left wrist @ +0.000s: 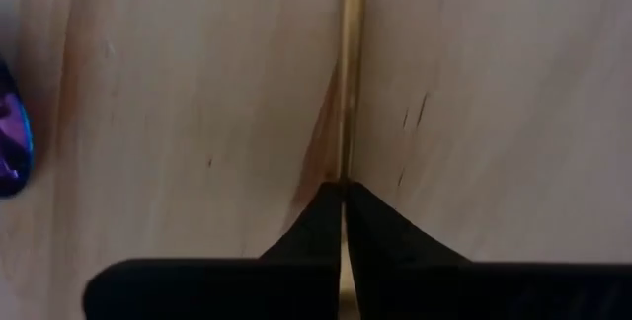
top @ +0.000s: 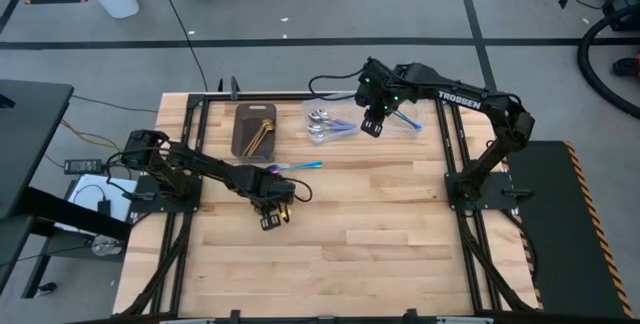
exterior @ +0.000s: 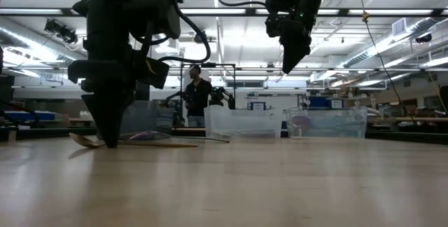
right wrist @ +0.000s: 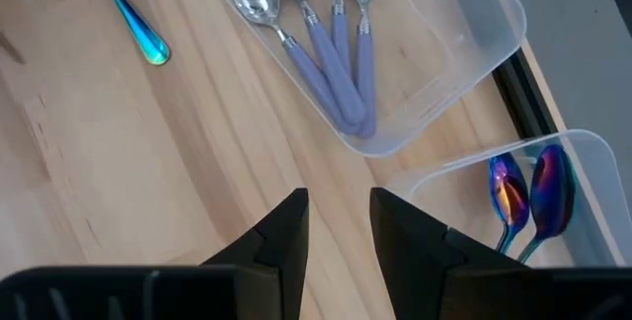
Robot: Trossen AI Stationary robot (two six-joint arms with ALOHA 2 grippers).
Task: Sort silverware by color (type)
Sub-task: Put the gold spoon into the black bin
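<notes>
The pale butcher-block wooden bench carries every item and serves as the landmark. Toward its far edge lies a dark rectangular tray holding gold-finished spoons. Beside the tray sits a clear plastic container with four shiny silver spoons with lilac handles laid side by side in it. Next to that, nearer the bench's right side, a second clear plastic container holds two iridescent blue-purple spoons.

The right end effector hangs above the bench between the two containers, its two dark fingers parted with nothing between them. The left end effector is down at the bench surface near the middle, in front of the tray; its fingertips are pinched together on the slim handle of a gold spoon lying flat on the wood.

One loose iridescent spoon rests on the bench just beyond the left end effector, between it and the tray; its bowl shows at the edge of the left wrist view.
</notes>
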